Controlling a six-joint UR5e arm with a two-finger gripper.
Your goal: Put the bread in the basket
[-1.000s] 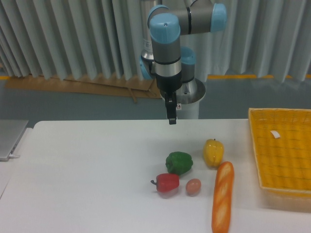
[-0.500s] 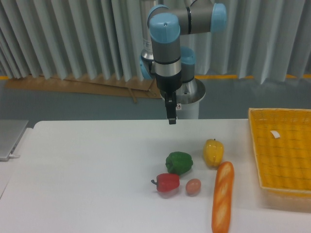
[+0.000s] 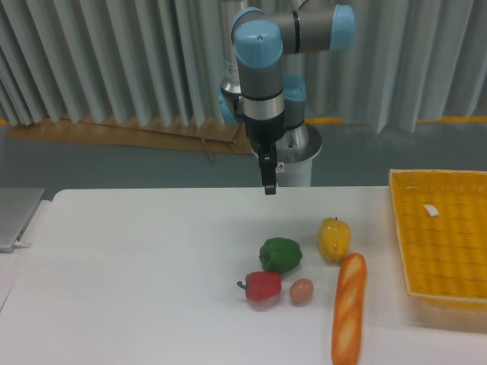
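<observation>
A: Bread [image 3: 348, 308] lies flat on the table [image 3: 137, 274], lower right of centre, long axis running nearly top to bottom of the frame, near end reaching the bottom edge. Nothing holds it.

B: Basket?

A: Basket [image 3: 479, 236] sits at the right edge, cut off by the frame, white tag [image 3: 431, 210] inside near its upper left. Bread is just left of it, apart, strip of table between.

B: Pincer?

A: Pincer [image 3: 268, 188] hangs from the arm [image 3: 259, 68] at upper centre, pointing down over the far part of the table. Seen edge-on and dark, so I can't tell if the fingers are apart or together. It holds nothing, well apart from the bread.

B: Other stuff?

A: Yellow pepper [image 3: 334, 238] just above the bread's top end. Green pepper [image 3: 280, 255] left of that, red pepper [image 3: 262, 286] below it, egg [image 3: 301, 290] between red pepper and bread. Grey slab [image 3: 15, 213] at the left edge.
</observation>
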